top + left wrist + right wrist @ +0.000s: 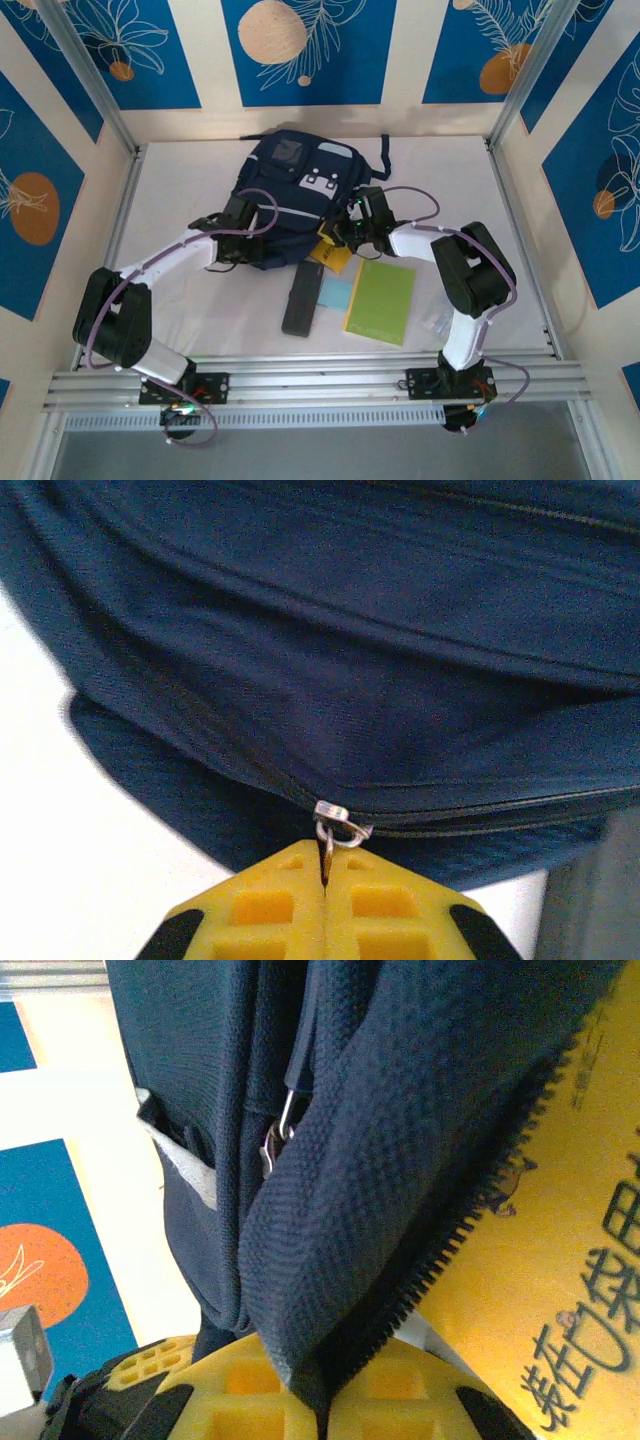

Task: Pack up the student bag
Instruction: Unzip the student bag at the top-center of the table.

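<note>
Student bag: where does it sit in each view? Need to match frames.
Top external: student bag at centre-back of the table.
Left wrist: bag fabric across the top; left gripper shut on its zipper pull.
Right wrist: bag edge down the middle, pinched by the right gripper.
Shared landmark: yellow packet by the bag's opening.

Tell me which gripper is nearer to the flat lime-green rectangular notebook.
Right. The right gripper sits just beyond the notebook; the left gripper is farther, off to its left.
</note>
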Robot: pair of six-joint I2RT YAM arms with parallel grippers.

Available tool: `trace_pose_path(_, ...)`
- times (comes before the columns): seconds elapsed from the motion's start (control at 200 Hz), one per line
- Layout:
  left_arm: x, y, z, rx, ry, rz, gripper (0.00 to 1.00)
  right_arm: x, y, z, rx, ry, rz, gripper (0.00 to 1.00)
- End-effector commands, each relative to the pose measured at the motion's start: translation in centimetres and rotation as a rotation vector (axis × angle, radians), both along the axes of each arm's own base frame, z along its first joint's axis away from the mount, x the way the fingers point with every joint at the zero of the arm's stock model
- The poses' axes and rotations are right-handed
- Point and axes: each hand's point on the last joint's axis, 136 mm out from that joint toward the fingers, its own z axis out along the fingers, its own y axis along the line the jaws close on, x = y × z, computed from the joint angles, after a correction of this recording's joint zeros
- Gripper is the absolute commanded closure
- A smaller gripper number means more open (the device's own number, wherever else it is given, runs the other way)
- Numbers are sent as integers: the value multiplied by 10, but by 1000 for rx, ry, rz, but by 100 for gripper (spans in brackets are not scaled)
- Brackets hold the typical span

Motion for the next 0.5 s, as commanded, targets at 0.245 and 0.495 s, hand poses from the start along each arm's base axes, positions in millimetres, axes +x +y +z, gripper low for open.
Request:
trace_pose_path(0.245, -16, -20, -6, -153, 64, -77, 100, 23, -12, 30, -3, -112, -4, 100)
trace_pose_path(0.495, -23, 4, -20, -8, 100, -89, 100, 34, -30, 34, -5, -159, 49, 100)
